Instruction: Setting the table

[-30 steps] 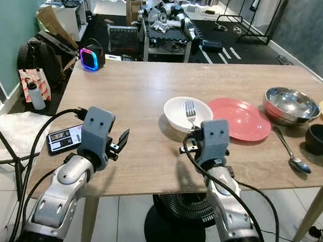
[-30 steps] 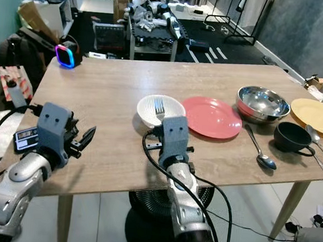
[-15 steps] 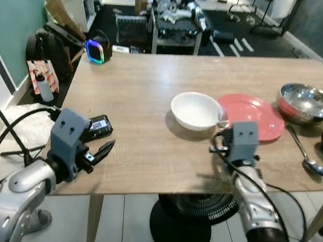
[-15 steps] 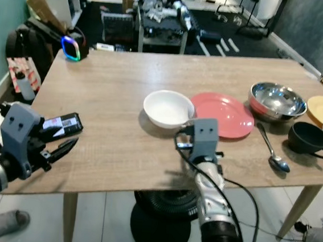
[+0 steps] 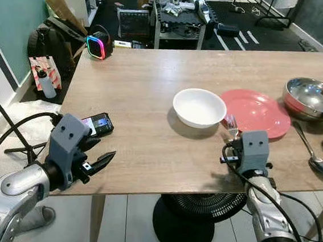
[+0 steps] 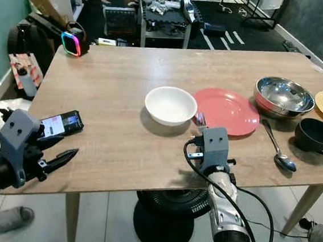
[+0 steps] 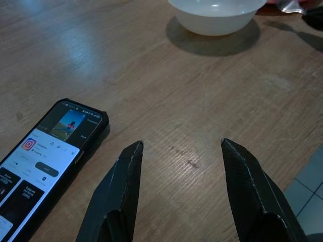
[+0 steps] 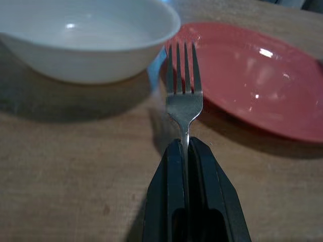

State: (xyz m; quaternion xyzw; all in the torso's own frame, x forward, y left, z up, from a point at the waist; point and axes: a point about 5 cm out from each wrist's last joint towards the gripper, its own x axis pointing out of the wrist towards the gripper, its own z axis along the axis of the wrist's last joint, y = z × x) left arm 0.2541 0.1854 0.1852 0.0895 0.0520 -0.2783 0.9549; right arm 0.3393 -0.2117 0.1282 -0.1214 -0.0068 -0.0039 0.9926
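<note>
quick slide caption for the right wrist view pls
Right gripper fingers shut on a fork, tines pointing between the white bowl and the red plate.

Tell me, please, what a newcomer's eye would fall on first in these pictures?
Probably the fork, pinched about level in the right claw above the table's near edge, just before the white bowl and pink plate. Next, a lit phone by the left corner, beside the open left claw.

Bowl (image 5: pixel 199 107) mid-table (image 5: pixel 142 79), plate (image 5: pixel 258 112) just right of it, phone (image 5: pixel 94 124) near left edge, spoon (image 5: pixel 309 150) far right
</note>
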